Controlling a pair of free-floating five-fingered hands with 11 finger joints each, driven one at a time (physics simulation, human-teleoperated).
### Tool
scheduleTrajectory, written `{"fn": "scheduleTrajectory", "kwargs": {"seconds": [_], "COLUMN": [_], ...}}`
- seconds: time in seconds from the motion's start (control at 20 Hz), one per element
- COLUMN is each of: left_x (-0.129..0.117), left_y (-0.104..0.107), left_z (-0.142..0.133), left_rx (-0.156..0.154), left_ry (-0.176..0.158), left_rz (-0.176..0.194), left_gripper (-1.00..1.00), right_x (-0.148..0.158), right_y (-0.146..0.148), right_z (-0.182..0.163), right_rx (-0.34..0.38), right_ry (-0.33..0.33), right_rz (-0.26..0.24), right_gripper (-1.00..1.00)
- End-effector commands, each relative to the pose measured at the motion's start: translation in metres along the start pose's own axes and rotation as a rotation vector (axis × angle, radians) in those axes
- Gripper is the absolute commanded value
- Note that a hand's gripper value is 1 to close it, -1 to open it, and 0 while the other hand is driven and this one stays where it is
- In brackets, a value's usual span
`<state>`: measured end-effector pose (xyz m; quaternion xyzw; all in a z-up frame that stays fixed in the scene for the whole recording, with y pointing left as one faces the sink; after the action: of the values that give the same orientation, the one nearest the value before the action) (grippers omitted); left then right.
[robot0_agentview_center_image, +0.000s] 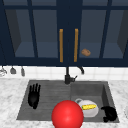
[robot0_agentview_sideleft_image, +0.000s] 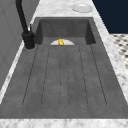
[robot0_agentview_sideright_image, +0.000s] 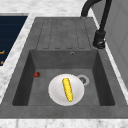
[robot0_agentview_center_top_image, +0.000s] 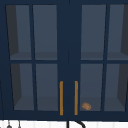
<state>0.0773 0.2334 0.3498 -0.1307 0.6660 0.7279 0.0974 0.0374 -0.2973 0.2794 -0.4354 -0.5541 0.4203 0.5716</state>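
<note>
The left robot hand (robot0_agentview_center_image: 34, 95) hung released over the drainboard (robot0_agentview_center_image: 50, 100); the right robot hand (robot0_agentview_center_image: 109, 113) sat clenched, holding nothing, beside the plate (robot0_agentview_center_image: 91, 112) of corn (robot0_agentview_center_image: 89, 107).

Soft, even, shadowless light; all 4 renders are slightly blurred.

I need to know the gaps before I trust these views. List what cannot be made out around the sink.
- Front view: the red ball covers the left edge of the white plate and is cut off by the bottom edge.
- Front view: the right hand is a dark shape; its fingers cannot be read.
- Right side view: a small red thing on the basin floor is too small to identify.
</note>
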Motion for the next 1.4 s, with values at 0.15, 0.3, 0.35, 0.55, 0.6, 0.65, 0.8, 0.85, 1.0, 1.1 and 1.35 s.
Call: {"fn": "scheduleTrajectory", "kwargs": {"seconds": [0.15,0.3,0.35,0.55,0.6,0.65,0.8,0.85,1.0,1.1,1.35], "left_x": [-0.002,-0.003,-0.003,-0.006,-0.006,-0.005,-0.008,-0.010,-0.014,-0.016,-0.020], "left_y": [0.011,0.018,0.021,0.030,0.034,0.041,0.039,0.039,0.051,0.058,0.069], "left_z": [0.002,0.002,0.002,0.003,0.003,-0.002,-0.001,-0.002,-0.001,-0.003,0.000], "left_rx": [-0.074,-0.078,-0.081,-0.087,-0.090,-0.089,-0.026,-0.016,-0.016,-0.082,-0.095], "left_ry": [-0.120,-0.131,-0.134,-0.143,-0.136,-0.118,-0.049,-0.048,-0.084,-0.139,-0.154], "left_rz": [-0.054,-0.039,-0.037,-0.032,-0.028,-0.026,-0.006,-0.021,-0.054,-0.069,-0.094], "left_gripper": [-1.00,-1.00,-1.00,-1.00,-1.00,-1.00,-1.00,-1.00,-1.00,-1.00,-1.00], "right_x": [0.000,0.000,0.000,0.000,0.000,0.000,0.000,0.000,0.000,0.000,0.000], "right_y": [0.000,0.000,0.000,0.000,0.000,0.000,0.000,0.000,0.000,0.000,0.000], "right_z": [0.000,0.000,0.000,0.000,0.000,0.000,0.000,0.000,0.000,0.000,0.000], "right_rx": [0.000,0.000,0.000,0.000,0.000,0.000,0.000,0.000,0.000,0.000,0.000], "right_ry": [0.000,0.000,0.000,0.000,0.000,0.000,0.000,0.000,0.000,0.000,0.000], "right_rz": [0.000,0.000,0.000,0.000,0.000,0.000,0.000,0.000,0.000,0.000,0.000], "right_gripper": [0.00,0.00,0.00,0.00,0.00,0.00,0.00,0.00,0.00,0.00,0.00]}}
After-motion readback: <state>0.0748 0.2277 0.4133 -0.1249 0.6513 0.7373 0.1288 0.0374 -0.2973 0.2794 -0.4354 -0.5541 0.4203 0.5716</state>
